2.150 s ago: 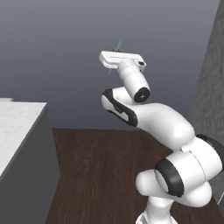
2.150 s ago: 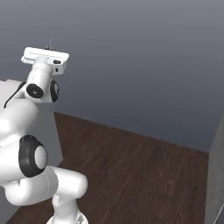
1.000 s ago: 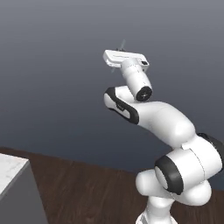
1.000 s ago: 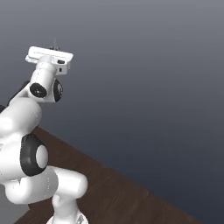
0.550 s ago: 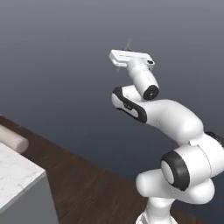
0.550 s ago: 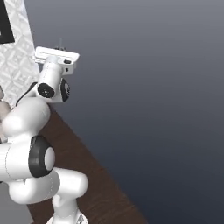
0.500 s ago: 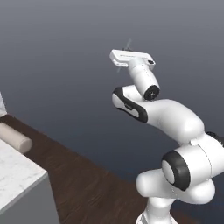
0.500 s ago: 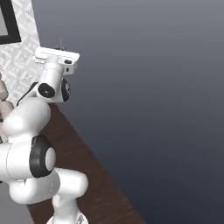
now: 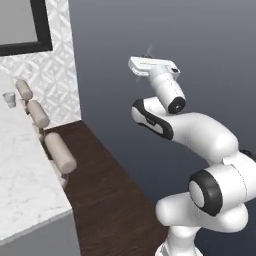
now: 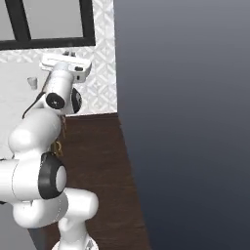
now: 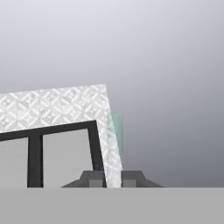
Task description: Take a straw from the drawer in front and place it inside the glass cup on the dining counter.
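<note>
Hand view: the gripper [image 11: 112, 178] has its two dark finger tips drawn close together, pinching a thin, translucent pale-green straw [image 11: 114, 135] between them. The straw's long axis lies crosswise to the fingers, with its ends sticking out on opposite sides of the hand. Behind it lie a diamond-patterned tile wall [image 11: 52, 107] and a black-framed window [image 11: 57, 153].

Left base view: the gripper [image 9: 146, 54] is held high, directed upward, with the straw [image 9: 148, 51] visible as a faint sliver above the hand. Far below and to the left of the gripper lies the dining counter [image 9: 22, 170], a long white marble slab. The glass cup [image 9: 8, 99] stands upright near the slab's far end, well apart from the gripper. Three padded stool backs [image 9: 45, 132] line the counter's near edge, just beside it.

Right base view: the gripper [image 10: 68, 52] is above the arm, with the glass cup [image 10: 32, 83] lower and to its left. Open dark wood floor [image 10: 105, 171] separates the arm from a plain grey wall [image 10: 190, 122].
</note>
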